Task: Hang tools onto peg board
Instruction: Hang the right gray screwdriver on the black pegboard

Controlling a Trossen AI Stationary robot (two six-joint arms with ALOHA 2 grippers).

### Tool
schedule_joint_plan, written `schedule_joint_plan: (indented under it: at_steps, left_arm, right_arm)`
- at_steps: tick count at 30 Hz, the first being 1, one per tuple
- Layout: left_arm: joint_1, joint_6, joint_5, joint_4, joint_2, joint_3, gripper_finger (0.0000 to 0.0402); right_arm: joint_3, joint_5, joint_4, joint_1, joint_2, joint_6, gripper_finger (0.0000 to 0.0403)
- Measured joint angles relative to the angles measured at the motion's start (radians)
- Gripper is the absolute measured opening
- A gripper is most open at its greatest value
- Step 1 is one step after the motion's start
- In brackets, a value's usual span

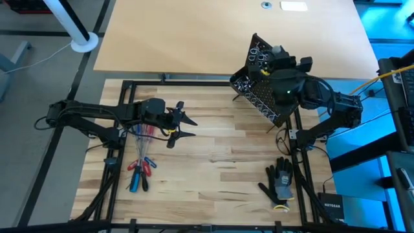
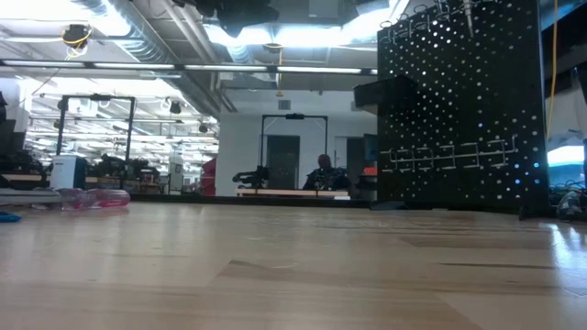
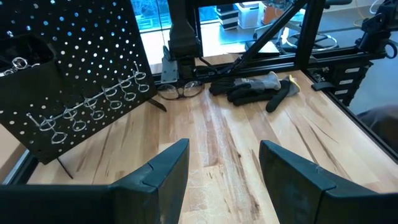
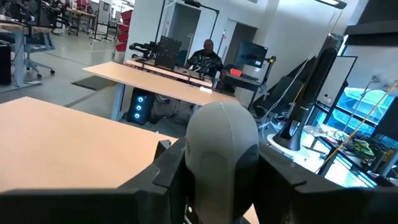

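peg board (image 1: pixel 262 87) stands at the far right of the table, tilted in the high view, directly under the right gripper (image 1: pixel 279 57). that claw is closed around a pale grey rounded handle (image 4: pixel 222 158), seen end-on in its wrist view; probably a tool being lowered into a ring holder, though the shaft and the ring it aims for are hidden from that camera. left gripper (image 1: pixel 184 123) hovers over bare wood mid-table, jaws parted, nothing between them. the remaining tools (image 1: pixel 141 167) lie in a loose fan of red and blue handles just behind and below the left claw, toward the near left edge. work glove (image 1: pixel 278 181) lies near the right front edge, well apart from both claws.

risks, largest first:
- board is light on thin legs; a downward push from the right claw off the ring's axis could tip or slide it (it already sits askew).
- shaft missing the ring and dropping behind the panel, since the claw blocks its own view of the tip.
- left claw, turning back for the pile, could scatter the slim handles, which look prone to rolling.

writing: a dark box (image 1: pixel 335 208) at the right front edge, beyond the glove from the right claw, reads "netgear". no other legible text.
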Motion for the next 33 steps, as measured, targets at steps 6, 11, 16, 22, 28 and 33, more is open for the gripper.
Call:
schedule_joint_plan:
  at_steps: [6,11,16,22,28,33]
  left_arm:
    - [0.0,0.0,0.0,0.002,0.0,0.0,0.0184]
    - [0.0,0.0,0.0,0.004,0.0,0.0,0.0184]
    - [0.0,0.0,0.0,0.005,0.0,0.0,0.0184]
    - [0.0,0.0,0.0,0.004,0.0,0.0,0.0184]
    - [0.0,0.0,0.0,0.004,0.003,0.0,0.0184]
    - [0.0,0.0,0.0,0.011,0.004,0.0,0.0184]
  right_arm:
    - [0.0,-0.01,-0.091,0.013,0.0,0.108,0.0134]
    - [0.0,-0.016,-0.077,0.012,0.0,0.061,0.0134]
    - [0.0,-0.009,0.087,0.012,-0.003,-0.089,0.0134]
    - [0.0,-0.01,0.292,0.013,-0.003,-0.316,0.0134]
    - [0.001,-0.014,0.403,0.012,-0.003,-0.477,0.0134]
    - [0.001,-0.051,0.552,-0.001,-0.003,-0.604,0.0134]
